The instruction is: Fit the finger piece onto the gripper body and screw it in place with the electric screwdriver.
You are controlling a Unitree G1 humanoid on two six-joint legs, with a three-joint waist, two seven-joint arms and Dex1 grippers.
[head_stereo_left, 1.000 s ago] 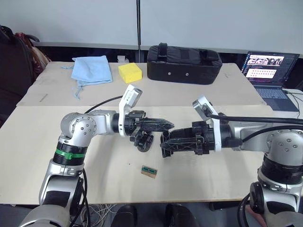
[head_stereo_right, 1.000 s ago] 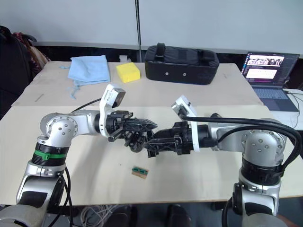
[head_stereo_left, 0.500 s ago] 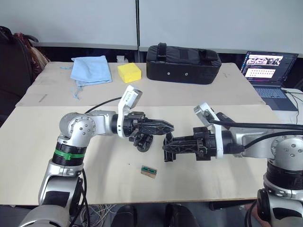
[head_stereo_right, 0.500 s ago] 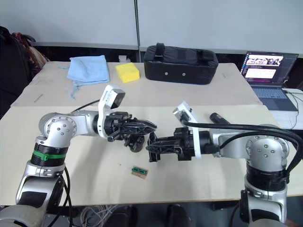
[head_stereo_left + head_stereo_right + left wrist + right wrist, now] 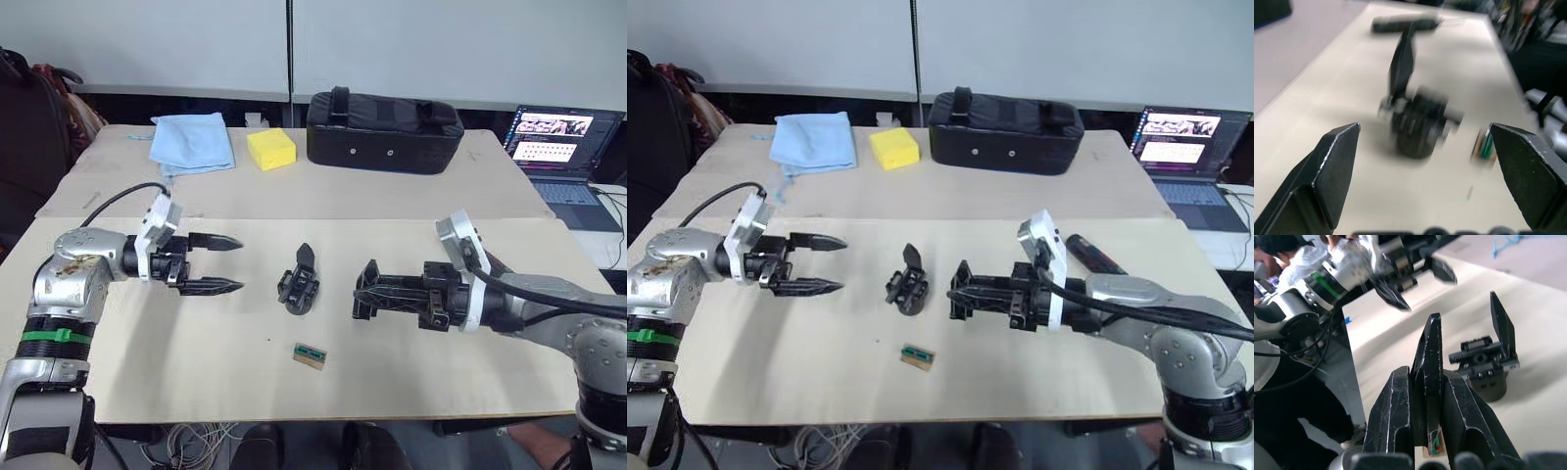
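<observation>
We see a pale wooden table (image 5: 411,201) before a plain grey wall (image 5: 441,44), with a dark chair (image 5: 24,137) at its left and a laptop (image 5: 558,147) at its right.

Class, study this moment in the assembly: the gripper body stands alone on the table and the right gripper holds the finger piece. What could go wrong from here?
1. The gripper body stands free, the open left gripper well off; pushing the finger piece on could tip or slide it.
2. The small green part lies near it and might be knocked.
3. The electric screwdriver lies behind the right arm; reaching back could roll it.
</observation>
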